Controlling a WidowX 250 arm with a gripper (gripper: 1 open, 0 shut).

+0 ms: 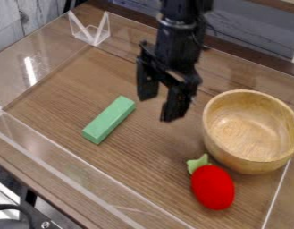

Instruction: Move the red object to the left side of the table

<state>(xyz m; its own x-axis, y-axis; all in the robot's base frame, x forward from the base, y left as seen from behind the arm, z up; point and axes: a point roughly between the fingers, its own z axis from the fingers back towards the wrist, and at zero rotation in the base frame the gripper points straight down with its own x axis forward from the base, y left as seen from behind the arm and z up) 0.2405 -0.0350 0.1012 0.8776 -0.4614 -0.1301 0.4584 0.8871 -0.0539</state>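
red object [213,187], leafy end up-left

I've got one camera only: fixed, raised, off the counter [65,94] near corner, angled down across it toward the arm's side. Fairly close; near and right acrylic walls [275,201] partly cropped.

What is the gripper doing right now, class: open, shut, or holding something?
Gripper: open, holding nothing, above the table between the green block and the wooden bowl, apart from the red object.
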